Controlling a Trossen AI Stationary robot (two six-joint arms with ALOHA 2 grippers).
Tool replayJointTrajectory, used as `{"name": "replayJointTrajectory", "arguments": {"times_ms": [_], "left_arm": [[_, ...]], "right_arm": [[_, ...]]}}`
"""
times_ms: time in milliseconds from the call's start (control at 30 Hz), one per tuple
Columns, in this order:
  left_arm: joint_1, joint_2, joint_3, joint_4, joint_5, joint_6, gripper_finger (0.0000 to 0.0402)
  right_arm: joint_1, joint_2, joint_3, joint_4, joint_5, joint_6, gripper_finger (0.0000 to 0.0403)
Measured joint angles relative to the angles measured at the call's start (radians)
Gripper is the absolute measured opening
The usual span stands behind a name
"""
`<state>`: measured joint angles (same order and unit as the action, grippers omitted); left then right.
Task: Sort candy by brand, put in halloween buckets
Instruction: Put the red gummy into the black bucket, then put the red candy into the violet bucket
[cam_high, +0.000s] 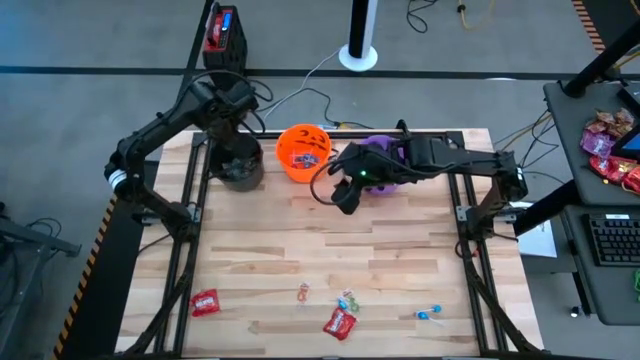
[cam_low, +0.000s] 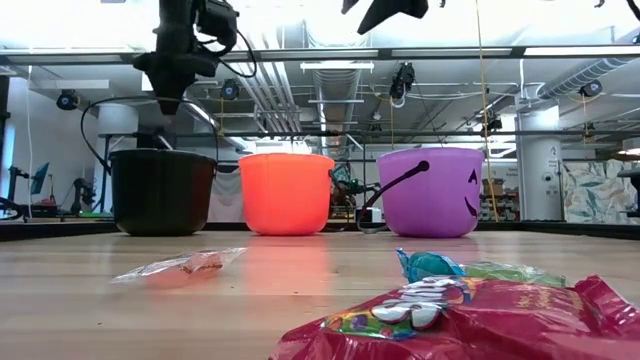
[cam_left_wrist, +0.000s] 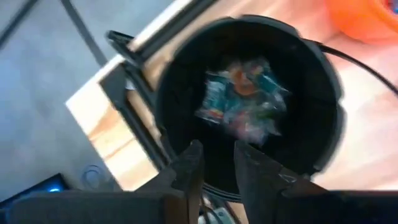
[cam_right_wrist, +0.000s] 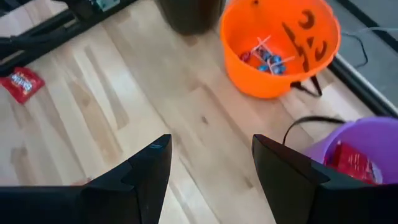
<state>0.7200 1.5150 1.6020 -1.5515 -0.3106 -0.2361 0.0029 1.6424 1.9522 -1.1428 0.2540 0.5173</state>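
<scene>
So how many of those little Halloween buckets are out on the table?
3, in a row along the far edge: the black bucket on the left, the orange bucket in the middle, the purple bucket on the right, partly under the right arm seen from above.

Three buckets (cam_high: 303, 152), two red packets (cam_high: 204, 302)

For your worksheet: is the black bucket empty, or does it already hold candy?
It holds candy. The left wrist view looks straight down into the black bucket and shows a cluster of blue-wrapped pieces lying on its bottom.
</scene>
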Motion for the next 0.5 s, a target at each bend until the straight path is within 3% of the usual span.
{"name": "replayJointTrajectory", "arguments": {"times_ms": [133,267,500], "left_arm": [[0.000,-0.013,0.000,-0.001,-0.049,-0.005,0.0090],[-0.029,-0.063,0.000,0.026,-0.048,-0.054,0.0095],[-0.281,-0.228,-0.001,0.212,0.022,-0.099,0.0096]], "right_arm": [[0.044,-0.001,-0.008,-0.054,-0.017,0.047,0.0217],[0.118,-0.001,-0.049,-0.072,-0.134,0.080,0.0217],[0.302,0.000,-0.208,0.017,-0.220,0.119,0.0217]]}}
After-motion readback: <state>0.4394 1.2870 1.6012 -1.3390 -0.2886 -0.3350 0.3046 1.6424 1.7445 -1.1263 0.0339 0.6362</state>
